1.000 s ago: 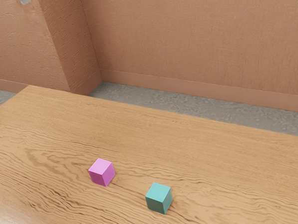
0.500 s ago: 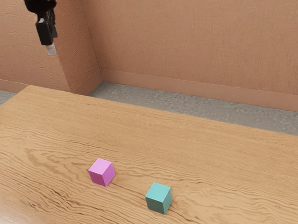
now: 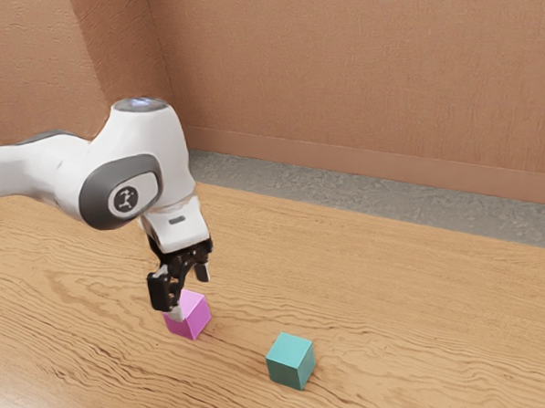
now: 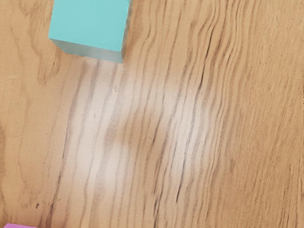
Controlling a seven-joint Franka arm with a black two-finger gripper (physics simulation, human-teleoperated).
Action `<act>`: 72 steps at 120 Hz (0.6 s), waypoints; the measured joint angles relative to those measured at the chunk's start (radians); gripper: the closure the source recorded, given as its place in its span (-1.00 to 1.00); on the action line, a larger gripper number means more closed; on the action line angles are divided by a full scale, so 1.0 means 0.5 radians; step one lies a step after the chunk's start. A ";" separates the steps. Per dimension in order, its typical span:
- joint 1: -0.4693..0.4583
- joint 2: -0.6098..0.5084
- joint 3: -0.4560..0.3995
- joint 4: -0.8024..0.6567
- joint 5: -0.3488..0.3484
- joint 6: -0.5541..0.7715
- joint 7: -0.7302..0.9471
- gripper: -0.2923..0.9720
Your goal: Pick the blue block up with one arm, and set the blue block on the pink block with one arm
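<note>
Exterior view: gripper (image 3: 175, 309) hangs low at the pink block (image 3: 192, 316), and I can't tell the claw's spread from this angle. Blue block (image 3: 291, 359) sits free on the table (image 3: 395, 280), near pink, toward the exterior view's right. Wrist view: blue block (image 4: 90, 23) and a pink block sliver (image 4: 19, 226), apart on wood.

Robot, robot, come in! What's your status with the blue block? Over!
Pincer low over pink block. Blue block on table, not grabbed yet, apart from pink block. Nothing between them. Over.
</note>
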 joint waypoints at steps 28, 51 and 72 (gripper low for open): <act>-0.006 0.079 -0.169 -0.098 0.090 0.145 0.944 -0.54; -0.044 0.124 -0.359 -0.111 0.128 0.321 1.793 -0.54; -0.059 0.210 -0.495 -0.111 0.042 0.463 2.365 -0.54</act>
